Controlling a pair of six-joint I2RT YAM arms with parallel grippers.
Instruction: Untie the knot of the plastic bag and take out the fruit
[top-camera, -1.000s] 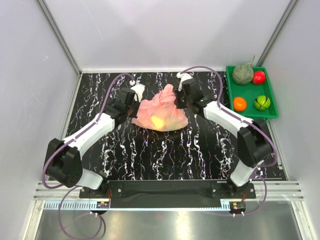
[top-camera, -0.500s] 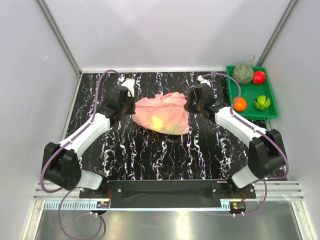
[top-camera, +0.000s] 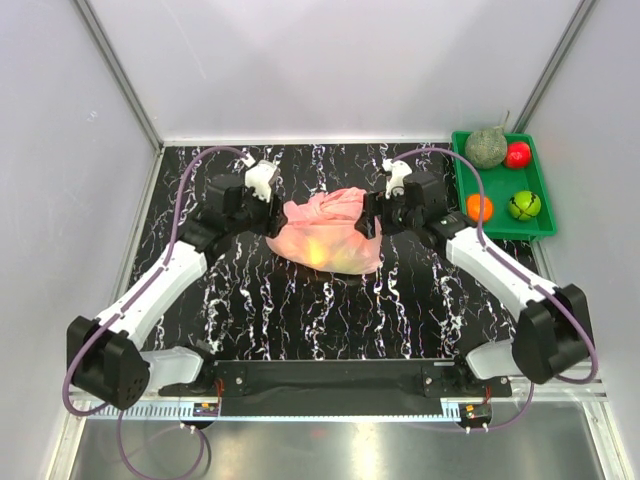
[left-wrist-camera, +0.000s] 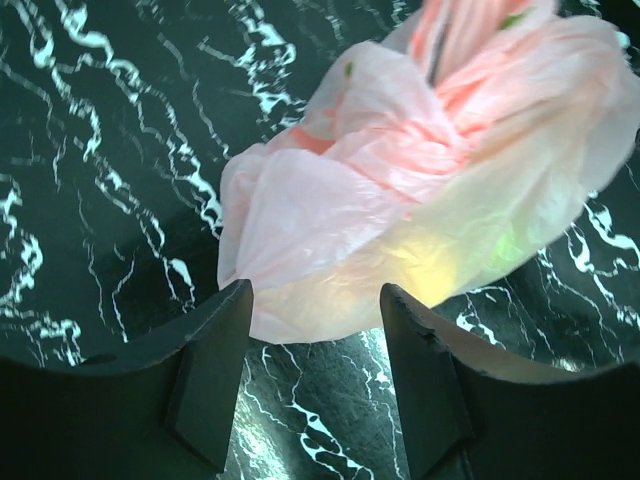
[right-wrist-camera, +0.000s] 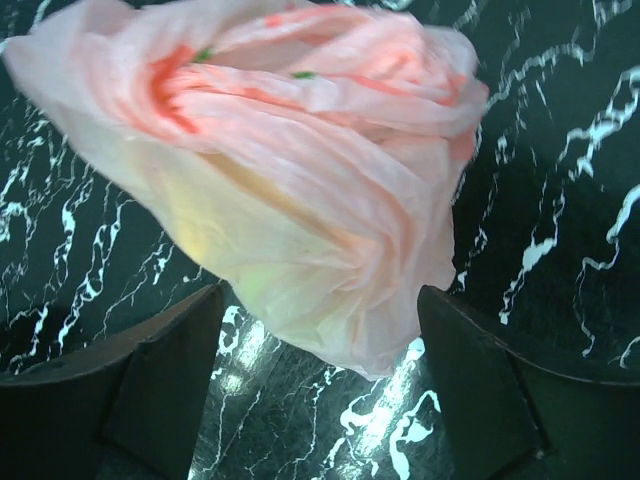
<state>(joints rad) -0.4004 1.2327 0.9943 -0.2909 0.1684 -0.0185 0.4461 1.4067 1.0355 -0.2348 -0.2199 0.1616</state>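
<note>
Bag (top-camera: 325, 235) on table (top-camera: 300, 310), well off tray (top-camera: 500, 185)

One plastic bag (top-camera: 325, 232), one tray (top-camera: 498, 180), one melon (top-camera: 486, 147), one red fruit (top-camera: 517, 154), two other fruits (top-camera: 480, 207) (top-camera: 523, 205), two arms (top-camera: 165, 285) (top-camera: 490, 265).

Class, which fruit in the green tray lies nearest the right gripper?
The orange one, in the near-left corner of the tray; the others lie farther right or back.
</note>
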